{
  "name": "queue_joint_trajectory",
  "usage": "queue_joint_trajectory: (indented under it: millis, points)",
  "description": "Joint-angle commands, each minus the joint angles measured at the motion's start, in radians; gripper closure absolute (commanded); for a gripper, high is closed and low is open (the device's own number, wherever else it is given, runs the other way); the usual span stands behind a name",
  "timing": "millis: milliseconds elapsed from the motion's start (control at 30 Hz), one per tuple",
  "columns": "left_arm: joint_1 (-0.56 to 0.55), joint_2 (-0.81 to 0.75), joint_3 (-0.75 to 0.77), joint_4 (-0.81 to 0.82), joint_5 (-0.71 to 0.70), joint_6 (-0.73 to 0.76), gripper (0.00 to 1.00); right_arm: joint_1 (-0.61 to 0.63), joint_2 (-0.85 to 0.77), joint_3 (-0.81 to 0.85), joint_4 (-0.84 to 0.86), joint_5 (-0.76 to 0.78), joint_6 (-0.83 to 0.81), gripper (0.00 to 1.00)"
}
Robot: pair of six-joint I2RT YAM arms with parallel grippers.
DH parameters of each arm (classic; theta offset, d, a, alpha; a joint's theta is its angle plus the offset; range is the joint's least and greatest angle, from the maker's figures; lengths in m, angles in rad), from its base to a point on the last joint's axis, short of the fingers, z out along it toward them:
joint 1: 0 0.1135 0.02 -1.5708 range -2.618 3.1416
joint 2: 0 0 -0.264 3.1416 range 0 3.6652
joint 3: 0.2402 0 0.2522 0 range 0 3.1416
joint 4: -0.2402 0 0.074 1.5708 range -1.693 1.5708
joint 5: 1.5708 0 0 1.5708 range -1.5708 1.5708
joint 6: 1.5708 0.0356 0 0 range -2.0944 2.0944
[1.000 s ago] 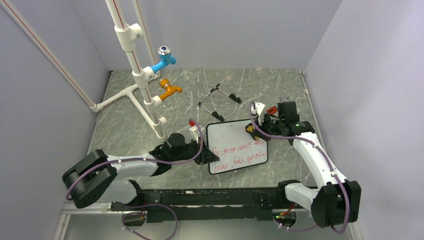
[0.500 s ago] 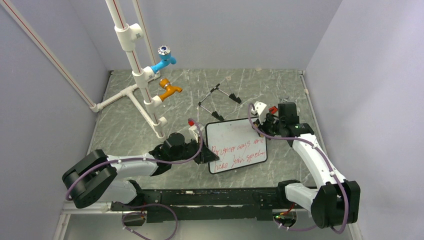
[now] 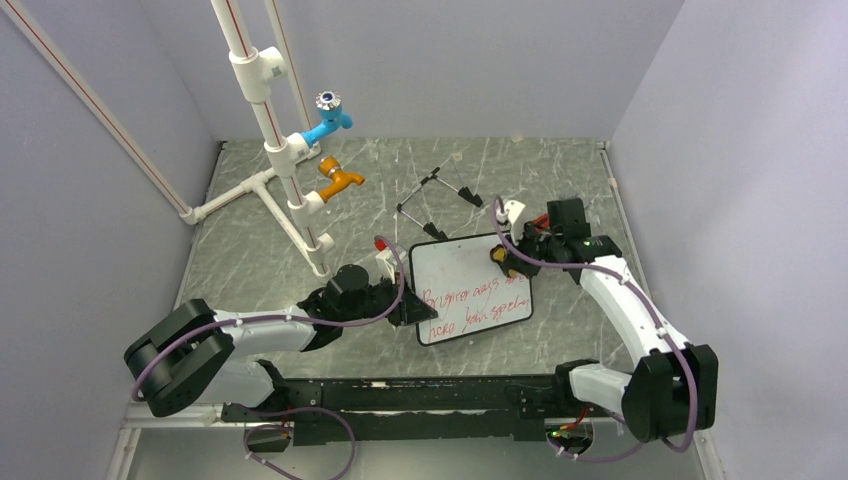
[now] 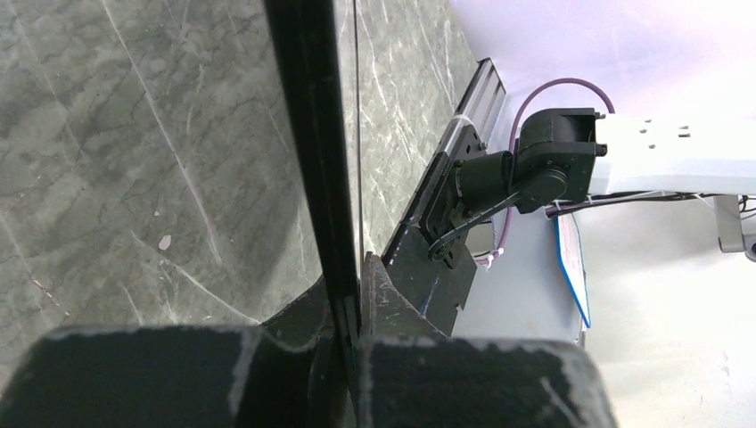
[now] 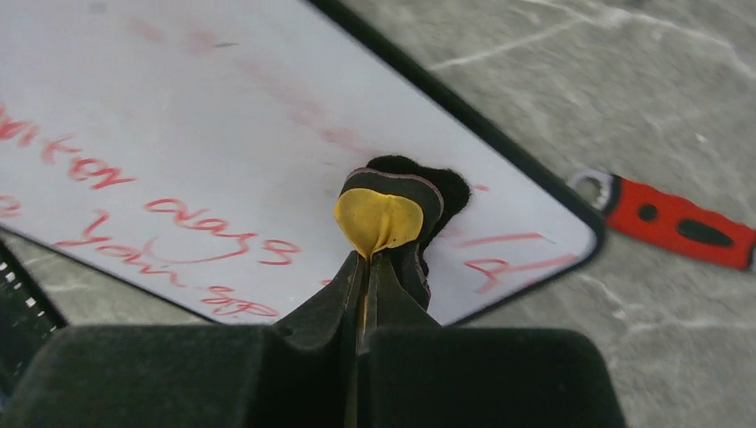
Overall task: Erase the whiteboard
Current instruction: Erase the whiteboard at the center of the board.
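Observation:
The whiteboard (image 3: 470,290) is held up off the table, white with a black frame and two lines of red writing across its lower half; its top part is wiped. My left gripper (image 3: 412,312) is shut on the board's left edge, seen edge-on in the left wrist view (image 4: 314,152). My right gripper (image 3: 503,258) is shut on the yellow-black eraser (image 5: 382,217) and presses its black felt on the board (image 5: 178,125) near the right end of the upper writing line. Faint red smears show above the eraser.
A red-handled tool (image 5: 679,219) lies on the table just beyond the board's far right corner. The black wire easel feet (image 3: 437,200) lie behind the board. A white pipe stand with a blue tap (image 3: 328,122) and an orange tap (image 3: 340,180) stands at back left.
My right gripper swung the eraser out to the board's top right corner and back down-left onto the board. The right end of the upper red line is fainter. The left arm held still.

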Motion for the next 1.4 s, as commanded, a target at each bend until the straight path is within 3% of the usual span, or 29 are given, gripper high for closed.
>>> queue_joint_trajectory:
  millis: [0, 100, 333, 433, 600, 867, 967, 1100, 1233, 1367]
  points:
    - [-0.014, -0.044, 0.012, 0.142, 0.094, 0.059, 1.0, -0.084, 0.044, 0.038, 0.111, 0.101, 0.028, 1.0]
    - [-0.015, -0.043, 0.011, 0.145, 0.097, 0.06, 1.0, -0.095, 0.038, -0.006, 0.082, 0.117, -0.035, 1.0]
    - [-0.015, -0.039, 0.007, 0.157, 0.095, 0.059, 1.0, -0.007, -0.009, -0.058, -0.058, -0.078, -0.181, 1.0]
    - [-0.014, -0.039, 0.007, 0.154, 0.094, 0.057, 1.0, 0.011, -0.016, -0.018, -0.004, -0.096, -0.111, 1.0]
    - [-0.014, -0.034, 0.01, 0.155, 0.097, 0.051, 1.0, -0.025, 0.042, 0.087, 0.124, 0.018, 0.059, 1.0]
    - [-0.014, -0.036, 0.001, 0.167, 0.099, 0.051, 1.0, -0.105, 0.073, 0.001, 0.101, 0.167, -0.002, 1.0]
    - [-0.014, -0.033, 0.003, 0.17, 0.102, 0.053, 1.0, -0.105, 0.057, -0.035, 0.045, 0.135, -0.069, 1.0]
    - [-0.013, -0.031, 0.004, 0.168, 0.1, 0.054, 1.0, -0.07, 0.022, -0.031, -0.047, -0.03, -0.142, 1.0]
    - [-0.014, -0.025, 0.008, 0.169, 0.101, 0.05, 1.0, -0.028, 0.01, 0.021, -0.008, -0.103, -0.06, 1.0]
    - [-0.014, -0.021, 0.013, 0.164, 0.102, 0.048, 1.0, -0.03, 0.051, 0.097, 0.101, -0.032, 0.091, 1.0]
